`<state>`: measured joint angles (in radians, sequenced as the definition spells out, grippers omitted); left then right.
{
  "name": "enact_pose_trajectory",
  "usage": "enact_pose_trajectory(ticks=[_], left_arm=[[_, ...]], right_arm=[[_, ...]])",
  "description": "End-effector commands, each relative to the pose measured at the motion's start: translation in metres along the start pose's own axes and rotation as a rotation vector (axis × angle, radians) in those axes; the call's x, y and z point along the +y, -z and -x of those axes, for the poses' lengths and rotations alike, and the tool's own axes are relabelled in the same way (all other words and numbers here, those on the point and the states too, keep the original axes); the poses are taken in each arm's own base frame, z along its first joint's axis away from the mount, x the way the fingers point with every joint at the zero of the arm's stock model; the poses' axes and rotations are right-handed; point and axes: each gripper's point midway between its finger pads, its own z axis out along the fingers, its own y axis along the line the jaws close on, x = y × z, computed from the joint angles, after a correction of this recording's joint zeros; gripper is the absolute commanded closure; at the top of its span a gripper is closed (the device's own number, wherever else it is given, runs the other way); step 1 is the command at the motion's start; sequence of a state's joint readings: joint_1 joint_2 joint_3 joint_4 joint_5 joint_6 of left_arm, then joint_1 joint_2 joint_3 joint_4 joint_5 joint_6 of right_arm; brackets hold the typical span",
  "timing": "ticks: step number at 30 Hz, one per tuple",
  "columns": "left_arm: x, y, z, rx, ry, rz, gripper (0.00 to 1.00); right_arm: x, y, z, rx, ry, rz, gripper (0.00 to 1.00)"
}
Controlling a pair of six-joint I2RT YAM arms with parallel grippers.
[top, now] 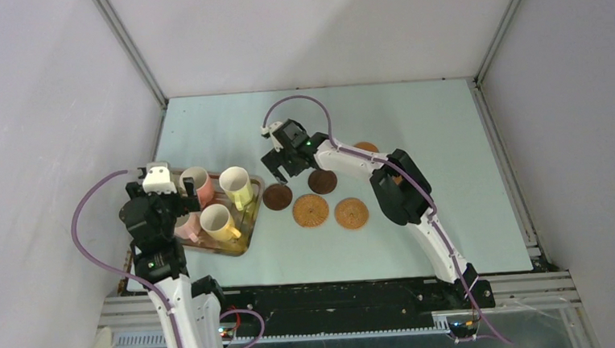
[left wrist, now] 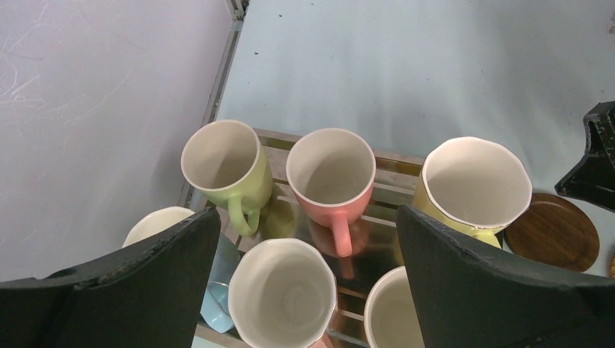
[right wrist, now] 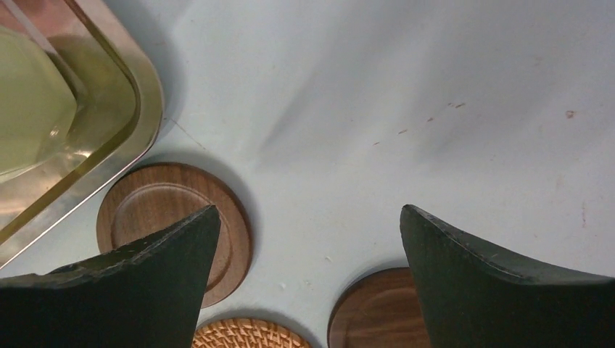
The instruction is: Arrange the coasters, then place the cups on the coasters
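Observation:
Several cups stand on a metal tray (top: 247, 243) at the left. In the left wrist view I see a light green cup (left wrist: 225, 163), a salmon pink cup (left wrist: 331, 174), a yellow cup (left wrist: 475, 185), a blue cup (left wrist: 216, 291) and a pale cup (left wrist: 283, 301) right below my open left gripper (left wrist: 306, 217). Two dark brown coasters (top: 277, 197) (top: 322, 181) and two woven coasters (top: 310, 211) (top: 351, 213) lie right of the tray. An orange-brown coaster (top: 366, 147) peeks out behind the right arm. My right gripper (right wrist: 310, 210) hangs open and empty above the gap between the dark coasters (right wrist: 156, 206) (right wrist: 373, 312).
The tray's rim (right wrist: 138, 109) lies close to the left dark coaster. Grey walls enclose the table on three sides. The right arm's forearm (top: 398, 186) crosses above the mat right of the coasters.

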<state>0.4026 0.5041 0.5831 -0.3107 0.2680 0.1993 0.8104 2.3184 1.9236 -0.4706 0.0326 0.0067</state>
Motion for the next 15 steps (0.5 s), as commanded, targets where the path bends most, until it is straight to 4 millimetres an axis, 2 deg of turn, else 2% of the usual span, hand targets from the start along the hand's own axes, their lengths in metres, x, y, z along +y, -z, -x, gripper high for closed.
enact_pose_trajectory(ticks=[1,6,8,11,15], left_arm=[[0.004,0.0,0.006,-0.037,0.005,0.02,0.01],[0.004,-0.002,0.004,-0.026,0.01,0.018,0.02],[0.003,-0.002,0.002,-0.019,0.011,0.015,0.02],[0.005,-0.002,0.002,-0.018,0.009,0.021,0.02],[0.005,-0.001,0.003,-0.022,0.007,0.024,0.02]], right_arm=[[0.01,0.006,0.002,0.003,0.008,0.042,0.01],[0.026,0.02,-0.002,0.031,-0.009,0.187,0.01],[0.027,0.022,-0.006,0.047,-0.009,0.192,0.01],[0.022,0.018,-0.011,0.054,0.02,0.124,0.01],[0.004,0.007,-0.018,0.064,0.094,-0.03,0.0]])
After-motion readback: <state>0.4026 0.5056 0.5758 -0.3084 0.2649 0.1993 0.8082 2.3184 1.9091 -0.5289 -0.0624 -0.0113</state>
